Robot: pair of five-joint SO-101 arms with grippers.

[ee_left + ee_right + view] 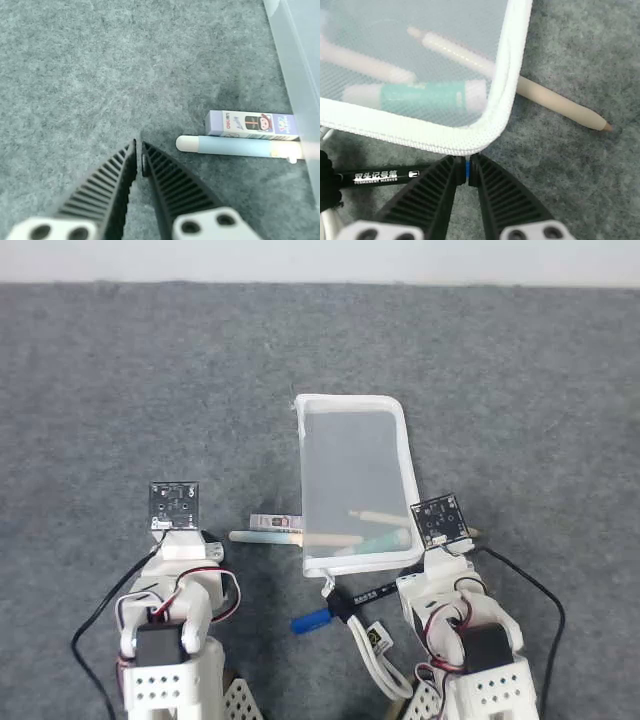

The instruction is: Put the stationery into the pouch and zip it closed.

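Grey felt tabletop; a pale blue white-capped pen lies at the edge of the white mesh zip pouch.
Left gripper and right gripper are each pressed together; the left should probably spread wide and straddle the pen mid-barrel.

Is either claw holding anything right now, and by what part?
Left claw: nothing. Right claw: nothing; a thin blue sliver shows between its shut tips, beside the pouch corner; what that is cannot be told.

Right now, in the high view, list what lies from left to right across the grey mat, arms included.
Left white arm → pale blue white-capped pen → white mesh zip pouch → right white arm.
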